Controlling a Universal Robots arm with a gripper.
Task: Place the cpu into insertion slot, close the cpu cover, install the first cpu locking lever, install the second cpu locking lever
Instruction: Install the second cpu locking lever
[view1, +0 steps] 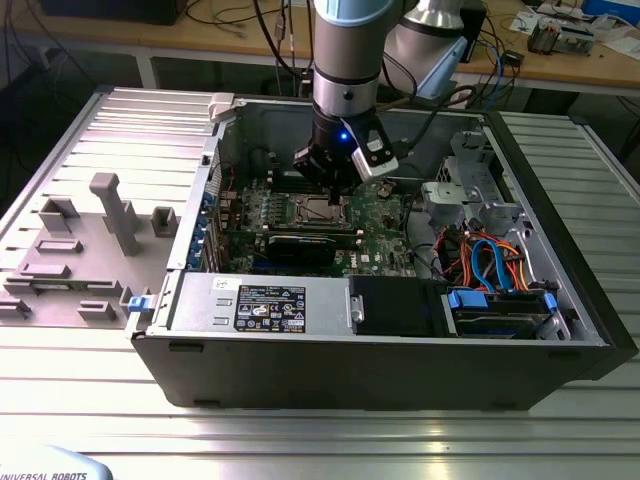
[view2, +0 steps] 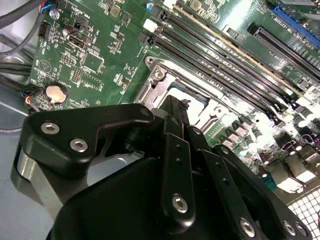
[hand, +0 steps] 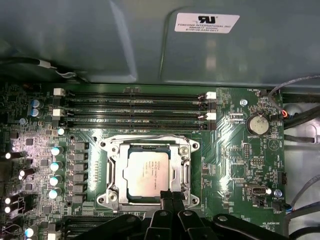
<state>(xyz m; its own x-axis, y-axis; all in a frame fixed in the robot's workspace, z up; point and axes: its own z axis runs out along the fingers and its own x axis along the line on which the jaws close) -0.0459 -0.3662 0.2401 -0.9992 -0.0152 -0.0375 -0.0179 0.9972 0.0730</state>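
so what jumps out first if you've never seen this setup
The arm's gripper reaching down into the open computer case, right over the motherboard. In the first wrist view, the silver cpu sits in its socket with the cpu cover closed around it, the black fingers at its edge.

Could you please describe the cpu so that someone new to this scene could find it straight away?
Look inside the open computer case at the green motherboard, just below the long black memory slots. There the cpu cover, a silvery frame, surrounds the cpu: a flat square chip whose plain grey metal top stands out from the circuitry.
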